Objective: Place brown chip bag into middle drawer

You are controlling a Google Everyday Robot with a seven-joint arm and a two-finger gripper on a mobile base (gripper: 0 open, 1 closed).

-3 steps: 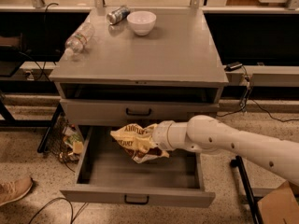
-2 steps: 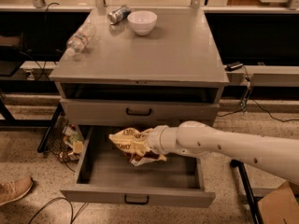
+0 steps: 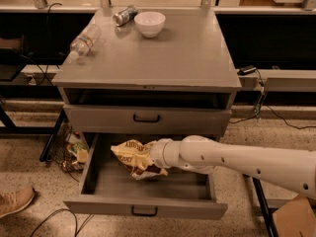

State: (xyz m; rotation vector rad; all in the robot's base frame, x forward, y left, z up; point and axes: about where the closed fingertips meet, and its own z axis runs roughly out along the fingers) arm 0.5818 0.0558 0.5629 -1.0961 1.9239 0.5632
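Note:
The brown chip bag (image 3: 134, 157), crinkled, pale yellow and dark brown, hangs over the inside of the open middle drawer (image 3: 148, 206), left of its centre. My gripper (image 3: 150, 160) reaches in from the right on a white arm and is opening at the bag's right end. The fingers are mostly hidden by the bag and the wrist. The drawer is pulled far out, and its black handle shows on the front panel. The bag looks slightly above the drawer floor.
The closed grey drawer front (image 3: 146, 118) sits one tier higher. On the cabinet top stand a white bowl (image 3: 149, 23), a lying can (image 3: 125, 15) and a lying clear plastic bottle (image 3: 84, 40). A wire basket with litter (image 3: 71, 149) stands left of the cabinet. A shoe (image 3: 15, 202) is at lower left.
The arm has pushed further left and slightly down, carrying the bag from the drawer's middle toward its left side.

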